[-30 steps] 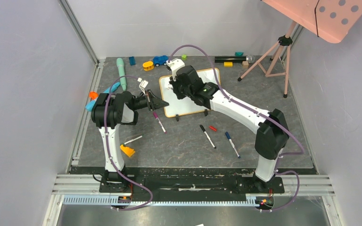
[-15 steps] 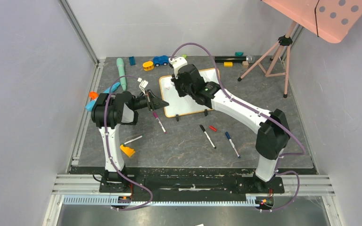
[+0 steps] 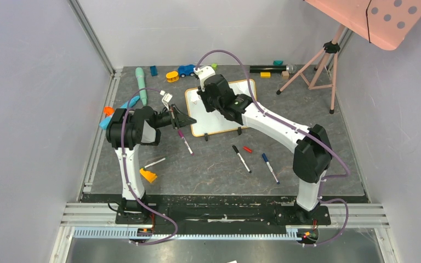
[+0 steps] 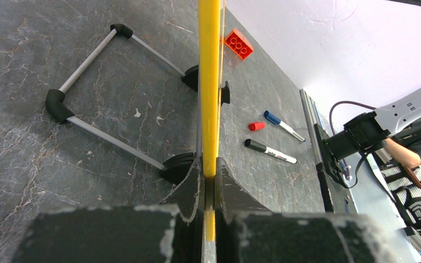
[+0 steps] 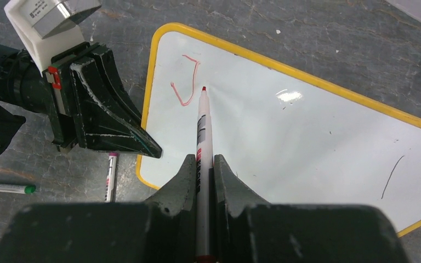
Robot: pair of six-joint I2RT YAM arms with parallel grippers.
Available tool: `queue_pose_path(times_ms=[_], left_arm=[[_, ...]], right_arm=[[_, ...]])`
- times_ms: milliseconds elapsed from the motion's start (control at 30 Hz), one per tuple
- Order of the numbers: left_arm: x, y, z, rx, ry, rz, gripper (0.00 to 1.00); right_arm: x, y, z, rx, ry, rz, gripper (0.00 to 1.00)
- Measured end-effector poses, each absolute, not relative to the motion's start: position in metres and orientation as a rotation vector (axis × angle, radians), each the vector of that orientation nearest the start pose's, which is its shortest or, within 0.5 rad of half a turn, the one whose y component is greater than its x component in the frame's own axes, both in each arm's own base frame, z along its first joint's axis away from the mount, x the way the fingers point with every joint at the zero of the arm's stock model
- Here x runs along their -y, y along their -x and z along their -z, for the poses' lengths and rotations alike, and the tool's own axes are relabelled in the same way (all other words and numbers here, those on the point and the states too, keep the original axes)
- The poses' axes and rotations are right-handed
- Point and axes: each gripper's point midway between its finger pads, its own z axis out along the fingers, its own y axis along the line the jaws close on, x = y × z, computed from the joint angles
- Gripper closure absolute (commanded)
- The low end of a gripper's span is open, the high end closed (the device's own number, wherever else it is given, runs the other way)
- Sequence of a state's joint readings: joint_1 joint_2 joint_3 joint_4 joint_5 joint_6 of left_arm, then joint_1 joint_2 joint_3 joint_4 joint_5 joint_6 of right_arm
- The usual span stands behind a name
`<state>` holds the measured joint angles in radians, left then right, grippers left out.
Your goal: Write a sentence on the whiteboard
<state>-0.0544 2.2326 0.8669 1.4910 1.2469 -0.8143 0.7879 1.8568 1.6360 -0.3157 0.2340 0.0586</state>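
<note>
On the grey table point(image 3: 214, 175) the right hand point(image 5: 202, 164), pinching a red marker point(image 5: 202, 123), has shifted slightly left over the yellow-framed whiteboard point(image 5: 307, 137), which the left hand point(image 4: 210, 172) pinches; the sentence point(image 5: 186, 82) is only begun.

**Gloss against matt**

The whiteboard point(image 5: 307, 137) is smooth and glossy, with a glare spot just above mid-frame. The surface point(image 5: 307, 22) is matt, dark, stone-veined and scuffed. The right claw point(image 5: 202, 164) is matt black plastic, its edges still dark. Its marker point(image 5: 202, 123) is smooth plastic.

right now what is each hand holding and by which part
right hand: red marker, by its barrel. left hand: whiteboard, by its frame edge
</note>
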Motion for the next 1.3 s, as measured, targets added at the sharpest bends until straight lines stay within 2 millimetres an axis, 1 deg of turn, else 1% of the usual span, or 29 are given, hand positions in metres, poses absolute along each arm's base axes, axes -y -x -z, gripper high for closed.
queue_pose_path(times_ms=[333, 567, 833, 1300], left_arm=[[0.197, -0.385, -0.078, -1.68, -0.528, 1.542, 0.98], [0.197, -0.385, -0.078, -1.681, -0.525, 1.541, 0.98], [0.197, -0.385, -0.078, -1.681, -0.526, 1.542, 0.98], [0.197, -0.385, -0.078, -1.681, -0.524, 1.54, 0.98]], right_arm=[[-0.352, -0.41, -0.211, -2.007, 0.605, -0.241, 1.0], [-0.352, -0.412, -0.201, -2.027, 0.611, -0.221, 1.0], [-0.355, -0.414, -0.205, -2.02, 0.607, -0.222, 1.0], [-0.36, -0.413, -0.202, -2.024, 0.627, -0.251, 1.0]])
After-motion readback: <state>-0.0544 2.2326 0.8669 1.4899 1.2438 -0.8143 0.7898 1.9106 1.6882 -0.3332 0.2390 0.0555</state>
